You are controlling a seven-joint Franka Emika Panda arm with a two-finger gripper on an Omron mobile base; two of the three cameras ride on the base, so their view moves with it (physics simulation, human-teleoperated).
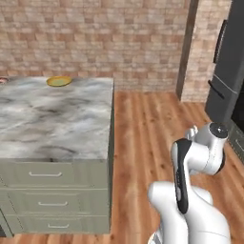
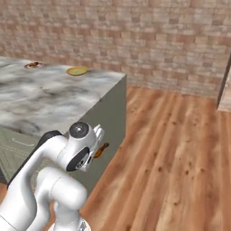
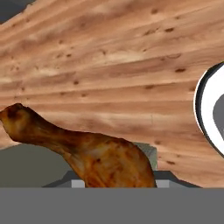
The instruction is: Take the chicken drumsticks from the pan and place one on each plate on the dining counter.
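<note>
I have 1 chicken drumstick [image 3: 87, 151] clamped in the gripper [image 3: 114, 181], jaws narrowed on its thick end, bony tip pointing toward 9 o'clock in the hand view. It rides above the wood floor [image 3: 113, 65], tucked low beside the arm for carrying, I judge. In the right base view the dining counter [image 2: 40, 97] lies at 10 o'clock, the yellow plate [image 2: 77, 71] on its far edge. Toward 9 o'clock of that plate, the red-rimmed plate [image 2: 34, 65] seems to hold something brown; too small to tell. The yellow plate looks bare, so that is my likely target.
</note>
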